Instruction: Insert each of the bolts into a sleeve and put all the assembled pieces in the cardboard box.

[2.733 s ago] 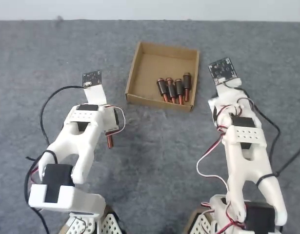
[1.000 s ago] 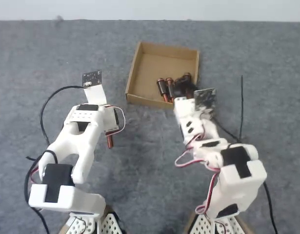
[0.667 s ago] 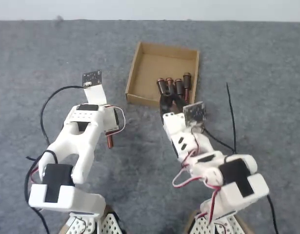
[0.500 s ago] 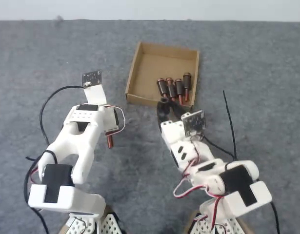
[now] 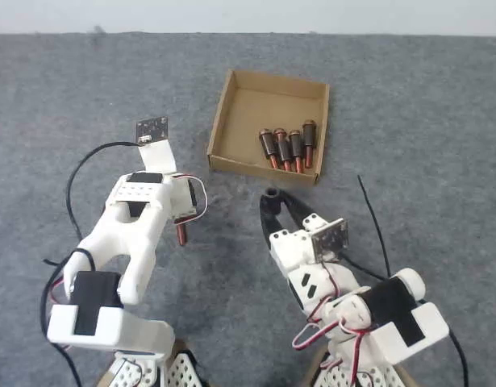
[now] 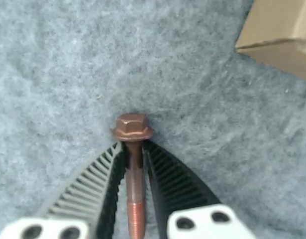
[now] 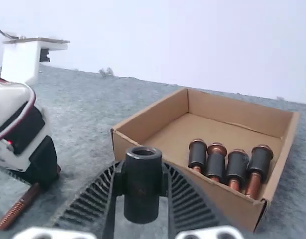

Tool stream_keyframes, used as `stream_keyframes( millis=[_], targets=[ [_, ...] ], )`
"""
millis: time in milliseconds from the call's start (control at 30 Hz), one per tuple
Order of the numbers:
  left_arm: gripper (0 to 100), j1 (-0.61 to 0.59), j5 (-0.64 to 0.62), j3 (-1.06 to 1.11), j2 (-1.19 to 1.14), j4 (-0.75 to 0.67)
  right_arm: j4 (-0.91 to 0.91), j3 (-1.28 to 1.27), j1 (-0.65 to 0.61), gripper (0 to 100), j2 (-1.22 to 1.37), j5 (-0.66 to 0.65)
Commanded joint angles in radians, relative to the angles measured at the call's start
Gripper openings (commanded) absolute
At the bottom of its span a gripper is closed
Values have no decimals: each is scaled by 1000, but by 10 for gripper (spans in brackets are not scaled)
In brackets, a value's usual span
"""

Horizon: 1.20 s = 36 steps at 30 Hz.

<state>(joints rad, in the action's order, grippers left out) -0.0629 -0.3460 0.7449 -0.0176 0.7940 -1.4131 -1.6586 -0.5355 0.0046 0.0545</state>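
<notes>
My left gripper [image 6: 134, 164] is shut on a copper bolt [image 6: 133, 149], hex head pointing away from the wrist; in the high view the bolt [image 5: 181, 233] pokes out beside the left arm, low over the grey mat. My right gripper [image 7: 141, 191] is shut on a black sleeve [image 7: 141, 181], held upright with its bore facing up; from above the sleeve [image 5: 271, 195] sits just in front of the cardboard box [image 5: 225, 109]. Several assembled bolt-and-sleeve pieces [image 5: 289, 148] lie side by side in the box's near right corner, also seen as the assembled pieces [image 7: 227, 165].
Grey felt mat [image 5: 425, 129] covers the table. The left arm's white body and black motor [image 7: 23, 144] stand close to the right gripper's side, with the bolt tip [image 7: 16, 211] beneath. A black cable [image 5: 373, 226] trails right of the right arm.
The right arm has swung from beside the box over its front edge, then pulled back toward its base, carrying the black sleeve clear of the box. The left arm and bolt have not moved.
</notes>
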Motion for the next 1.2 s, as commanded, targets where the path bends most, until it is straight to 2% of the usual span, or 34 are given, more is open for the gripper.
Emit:
stream_keyframes(
  millis=[0, 333, 500, 567, 900, 1167],
  targets=[
    [12, -6, 9, -4, 55, -20, -35, -20, -2, 6, 5, 9],
    [12, -9, 5, -91, 57, -5, -107, -11, -48, 6, 107, 3],
    [12, -11, 3, -222, 137, 138, -111, -9, -48, 6, 110, 3],
    [12, -2, 2, -240, 192, 153, -111, -9, -48, 6, 110, 3],
    [15, 161, 2, -243, 422, 147, -111, -9, -50, 6, 108, 3],
    [15, 269, 2, -240, 503, 54, -111, -9, -50, 6, 105, 3]
  ],
)
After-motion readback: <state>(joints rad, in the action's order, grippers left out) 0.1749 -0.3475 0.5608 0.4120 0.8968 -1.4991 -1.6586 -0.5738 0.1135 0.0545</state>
